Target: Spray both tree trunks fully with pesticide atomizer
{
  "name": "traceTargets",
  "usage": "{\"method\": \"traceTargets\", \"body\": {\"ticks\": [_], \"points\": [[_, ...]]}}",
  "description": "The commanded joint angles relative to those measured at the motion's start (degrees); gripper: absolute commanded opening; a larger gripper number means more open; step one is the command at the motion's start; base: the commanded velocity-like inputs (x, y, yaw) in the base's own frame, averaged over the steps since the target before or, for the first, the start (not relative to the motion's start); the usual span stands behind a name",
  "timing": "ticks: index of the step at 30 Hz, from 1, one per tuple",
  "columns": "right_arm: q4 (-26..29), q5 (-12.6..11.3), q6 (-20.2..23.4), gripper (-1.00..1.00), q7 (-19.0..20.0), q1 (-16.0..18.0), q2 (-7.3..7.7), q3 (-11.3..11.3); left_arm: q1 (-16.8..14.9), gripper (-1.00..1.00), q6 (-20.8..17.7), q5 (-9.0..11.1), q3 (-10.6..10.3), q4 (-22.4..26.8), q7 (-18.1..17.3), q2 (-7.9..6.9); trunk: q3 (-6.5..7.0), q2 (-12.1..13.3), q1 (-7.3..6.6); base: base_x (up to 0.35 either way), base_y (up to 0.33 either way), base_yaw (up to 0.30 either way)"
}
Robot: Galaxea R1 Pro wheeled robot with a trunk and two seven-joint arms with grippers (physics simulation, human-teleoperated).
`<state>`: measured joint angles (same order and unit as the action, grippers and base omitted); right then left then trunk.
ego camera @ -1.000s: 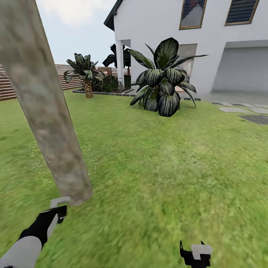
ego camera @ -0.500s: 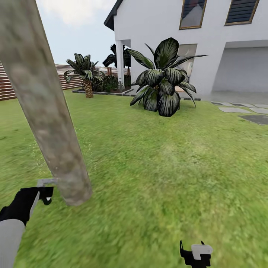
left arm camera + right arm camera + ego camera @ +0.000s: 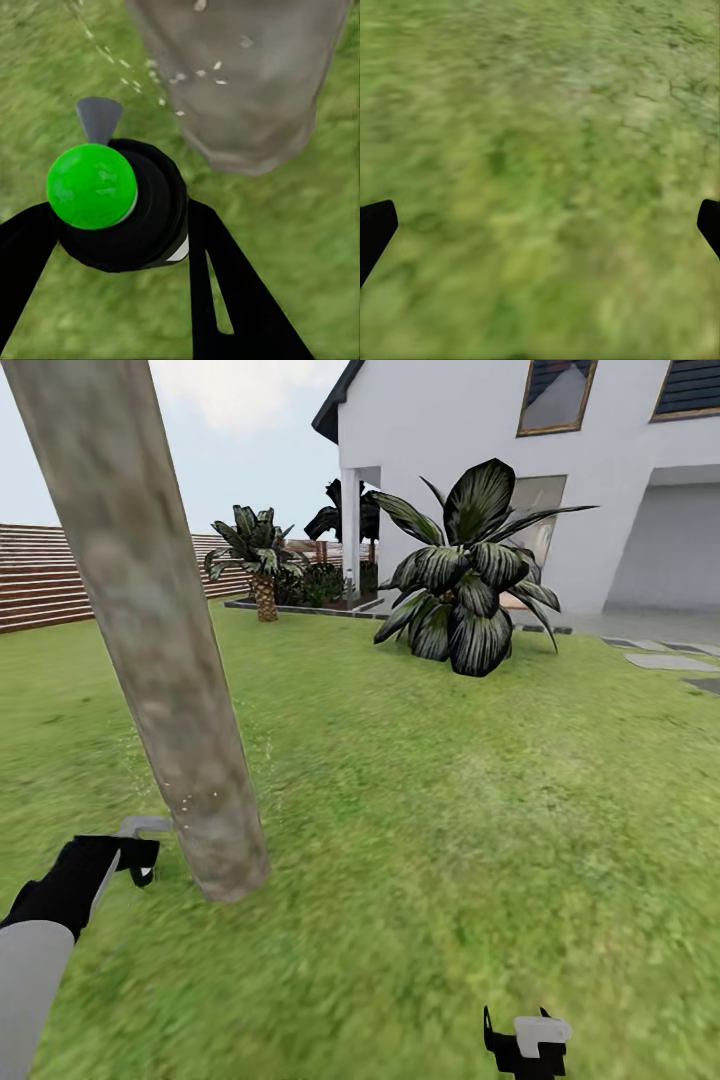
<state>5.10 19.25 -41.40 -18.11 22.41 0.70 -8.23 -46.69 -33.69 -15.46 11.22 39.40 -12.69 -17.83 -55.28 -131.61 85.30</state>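
A grassy garden lawn (image 3: 430,830) stretches toward a white house (image 3: 600,480), with a brown slatted fence (image 3: 50,575) along the far edge. A thick, leaning, mottled grey-beige tree trunk (image 3: 150,620) rises from the grass close to the robot. The left gripper (image 3: 135,850) is clenched around the pesticide atomizer (image 3: 120,206), a small black bottle with a bright green spot on top, held between the black fingers (image 3: 225,292). Just ahead of those fingers, the trunk base (image 3: 247,82) blocks the way, close to the bottle's grey nozzle; whether they touch cannot be told. Fine white specks of pesticide (image 3: 176,75) dot the trunk's lower part and drift over the grass beside it. The right gripper (image 3: 525,1040) hangs low over bare grass, well apart from the tree, its black fingertips (image 3: 375,225) spread wide with nothing between them. Farther off, a large dark broad-leaved plant (image 3: 470,585) stands before the house, a small palm-like plant (image 3: 255,555) sits near the fence, and grey stepping stones (image 3: 665,660) lie in the lawn.
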Motion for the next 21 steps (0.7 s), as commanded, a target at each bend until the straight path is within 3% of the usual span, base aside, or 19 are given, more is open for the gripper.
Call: {"method": "traceTargets", "body": {"ticks": [1,4,6,13,21], "points": [[0.0,0.0,0.0,1.0,0.0,0.0,0.0,0.0,-1.6,-1.0,-1.0,0.3,0.0,0.0,-1.0,-1.23,-0.01,0.0,0.0,0.0,0.0,0.011],[0.0,0.0,0.0,1.0,0.0,0.0,0.06,0.0,-4.6,-1.0,-2.0,-0.1,-0.1,0.1,-5.4,-1.9,-0.01,0.0,0.0,0.0,0.0,0.003],[0.0,0.0,0.0,1.0,0.0,0.0,0.08,0.0,-7.4,-1.0,-5.7,-0.1,-0.3,0.1,-6.6,-2.0,-0.01,0.0,0.0,0.0,0.0,0.0],[0.0,0.0,0.0,1.0,0.0,0.0,0.09,0.0,-7.4,-1.0,-6.4,0.0,-0.8,0.3,-6.9,-2.03,-0.01,0.0,0.0,0.0,-0.018,0.0],[0.0,0.0,0.0,1.0,0.0,0.0,0.05,0.0,-7.2,-1.0,-7.0,0.0,-0.9,4.7,-7.4,-2.03,-0.01,0.0,0.0,-0.041,-0.25,0.0]]}}
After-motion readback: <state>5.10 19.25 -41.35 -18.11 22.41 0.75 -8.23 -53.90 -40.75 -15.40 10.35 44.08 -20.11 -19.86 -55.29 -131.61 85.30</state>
